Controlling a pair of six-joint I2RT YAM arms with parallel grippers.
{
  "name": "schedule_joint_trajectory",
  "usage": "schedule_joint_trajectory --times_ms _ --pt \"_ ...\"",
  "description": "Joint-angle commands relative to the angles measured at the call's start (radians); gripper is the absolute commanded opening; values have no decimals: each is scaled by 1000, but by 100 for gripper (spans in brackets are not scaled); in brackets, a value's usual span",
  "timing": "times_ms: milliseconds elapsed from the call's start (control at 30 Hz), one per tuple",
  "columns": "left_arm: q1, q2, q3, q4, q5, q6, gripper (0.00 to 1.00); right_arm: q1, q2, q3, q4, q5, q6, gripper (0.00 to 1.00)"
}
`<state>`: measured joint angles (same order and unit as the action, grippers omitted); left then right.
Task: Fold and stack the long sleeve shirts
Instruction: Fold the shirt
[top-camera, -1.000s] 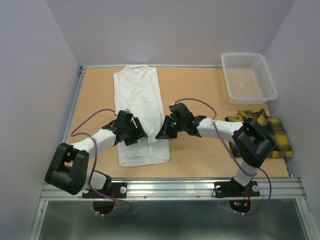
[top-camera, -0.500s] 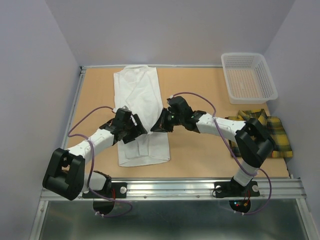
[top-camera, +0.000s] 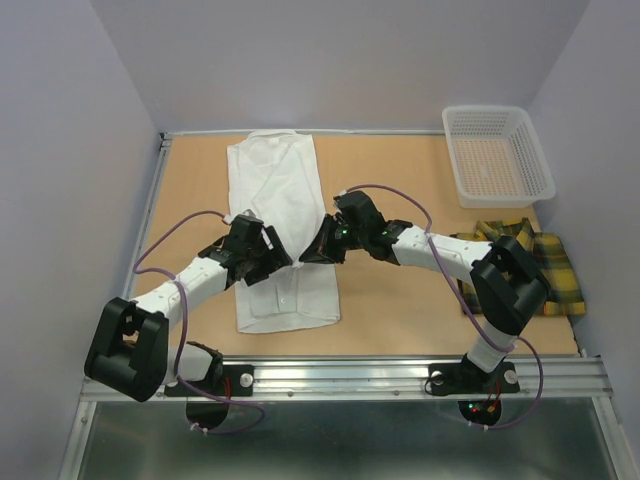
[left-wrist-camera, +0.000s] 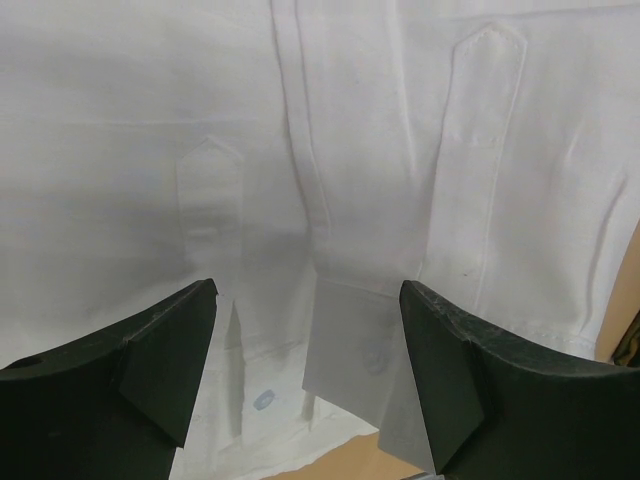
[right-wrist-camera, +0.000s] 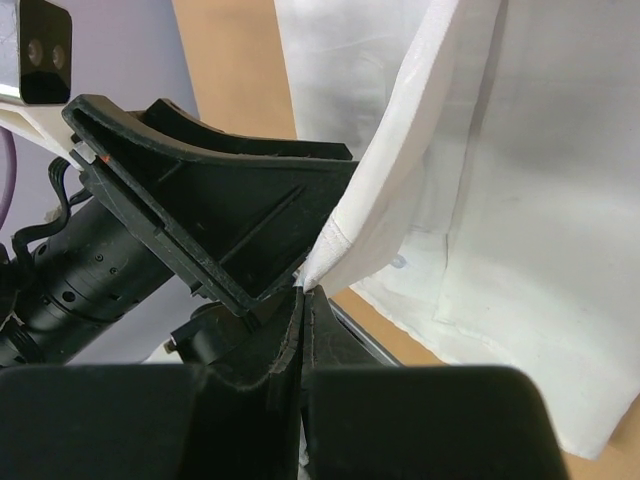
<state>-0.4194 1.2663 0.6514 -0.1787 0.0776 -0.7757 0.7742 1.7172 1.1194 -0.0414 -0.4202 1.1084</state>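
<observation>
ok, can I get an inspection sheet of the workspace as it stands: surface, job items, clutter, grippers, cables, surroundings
Surface: tan tabletop, no spills or debris seen.
Job's things: white shirt lies flat as a long strip, left of centre. The plaid shirt is crumpled at the right edge, partly under the right arm.
Clutter: mesh basket in the far right corner.
Grippers: left gripper open over the white shirt, holding nothing. The right gripper is shut on a lifted edge of the white shirt.
Cables: purple cables loop along both arms, clear of the cloth.
Surroundings: plain pale walls on three sides, nothing else seen.
</observation>
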Motion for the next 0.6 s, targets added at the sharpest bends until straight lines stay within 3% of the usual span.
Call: schedule_joint_trajectory --times_ms 0,333,567 --pt "-5 -42 30 -15 -33 -7 86 14 -53 40 31 -20 27 2" --pt "-5 -41 77 -67 -99 30 86 14 -76 -150 31 -25 5 2" --pt "-4 -16 102 -71 -105 49 86 14 2 -168 31 -14 -85 8"
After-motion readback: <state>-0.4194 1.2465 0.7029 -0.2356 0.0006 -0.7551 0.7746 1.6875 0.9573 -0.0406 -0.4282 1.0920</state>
